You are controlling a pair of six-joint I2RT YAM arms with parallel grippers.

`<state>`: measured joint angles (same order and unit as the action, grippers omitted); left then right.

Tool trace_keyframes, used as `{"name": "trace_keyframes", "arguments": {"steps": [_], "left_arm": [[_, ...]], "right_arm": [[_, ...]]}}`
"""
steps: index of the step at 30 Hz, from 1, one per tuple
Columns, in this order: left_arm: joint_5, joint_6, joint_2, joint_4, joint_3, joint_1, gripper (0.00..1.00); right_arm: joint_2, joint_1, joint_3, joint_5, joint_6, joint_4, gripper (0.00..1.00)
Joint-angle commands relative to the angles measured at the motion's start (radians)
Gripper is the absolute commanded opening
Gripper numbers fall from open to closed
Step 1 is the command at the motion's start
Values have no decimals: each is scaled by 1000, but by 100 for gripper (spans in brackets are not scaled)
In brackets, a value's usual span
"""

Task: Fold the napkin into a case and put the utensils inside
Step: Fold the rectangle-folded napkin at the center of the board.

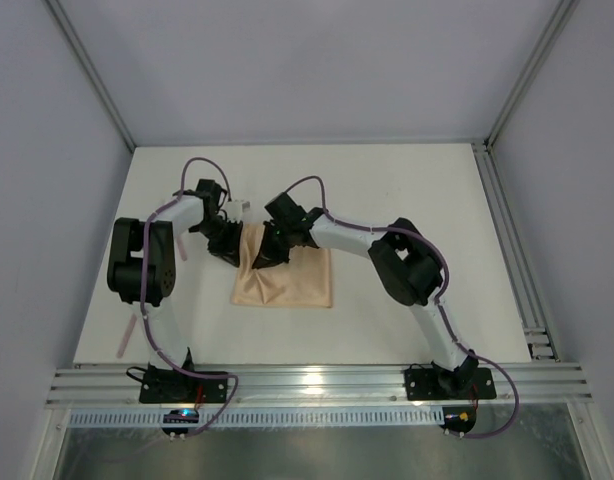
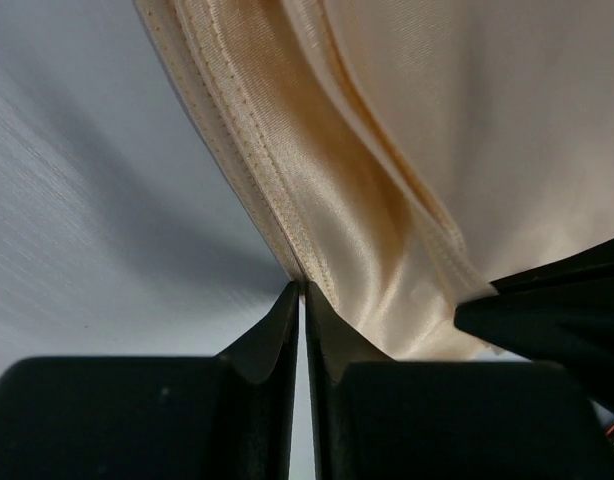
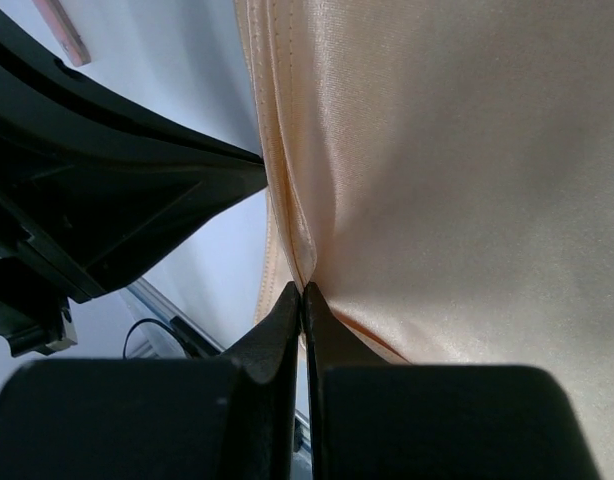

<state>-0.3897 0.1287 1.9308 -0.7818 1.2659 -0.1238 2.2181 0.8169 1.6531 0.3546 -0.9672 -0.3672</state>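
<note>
The peach-orange napkin (image 1: pixel 287 280) lies on the white table between the two arms, its upper left corner bunched. My left gripper (image 1: pixel 234 252) is about midway along the napkin's left edge, shut on the napkin's stitched hem (image 2: pixel 303 288). My right gripper (image 1: pixel 261 260) is just beside it, shut on a raised fold of the napkin (image 3: pixel 302 290). The cloth (image 2: pixel 417 140) fills most of both wrist views (image 3: pixel 467 180). A pale pink utensil (image 1: pixel 125 335) lies near the table's left edge. Another pink utensil (image 1: pixel 184 248) shows partly beside the left arm. A pink stick end (image 3: pixel 63 30) appears at the top left of the right wrist view.
The right gripper's black finger (image 2: pixel 557 310) pokes into the left wrist view at the right. The left arm's black body (image 3: pixel 107 200) crowds the left of the right wrist view. An aluminium rail (image 1: pixel 307 385) runs along the near table edge, and another rail (image 1: pixel 512 250) along the right.
</note>
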Motion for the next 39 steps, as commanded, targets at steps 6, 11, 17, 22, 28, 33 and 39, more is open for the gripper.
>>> {"name": "trace_keyframes", "arguments": {"steps": [6,11,17,22,28,33,39], "left_arm": [[15,-1,42,55,-49,-7,6],[15,0,42,55,-46,-7,5],[22,2,37,52,-45,-7,6],[25,5,30,47,-45,-7,5],[28,6,30,44,-42,-7,6],[49,22,23,24,-23,-4,7],[75,38,4,-11,16,7,13]], "right_arm": [[26,31,65,21,-116,86,3],[35,31,65,14,-142,97,3],[51,31,60,-9,-171,109,3],[72,31,91,-6,-179,111,3],[80,31,99,-3,-177,111,3],[60,31,106,-5,-137,105,19],[29,41,178,29,-21,70,36]]}}
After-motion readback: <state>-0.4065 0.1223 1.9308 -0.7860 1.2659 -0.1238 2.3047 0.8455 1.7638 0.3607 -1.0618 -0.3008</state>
